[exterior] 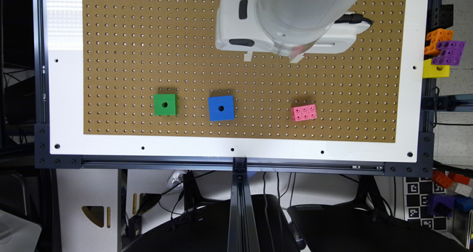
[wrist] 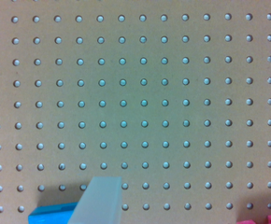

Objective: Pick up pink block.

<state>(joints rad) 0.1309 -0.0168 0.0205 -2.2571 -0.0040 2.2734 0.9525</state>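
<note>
The pink block (exterior: pixel 303 112) lies flat on the pegboard (exterior: pixel 129 41), holes up, at the end of a row toward the exterior view's right. The blue cube (exterior: pixel 221 108) sits well apart from it and the green cube (exterior: pixel 165 104) beyond, so each stays reachable without a neighbour in the way. The gripper (exterior: pixel 272 56) hangs above bare board, apart from the block. In the wrist view the fingers (wrist: pixel 99 200) are spread wide with nothing between them, ready to straddle the block. Judgement: approach not yet begun.
</note>
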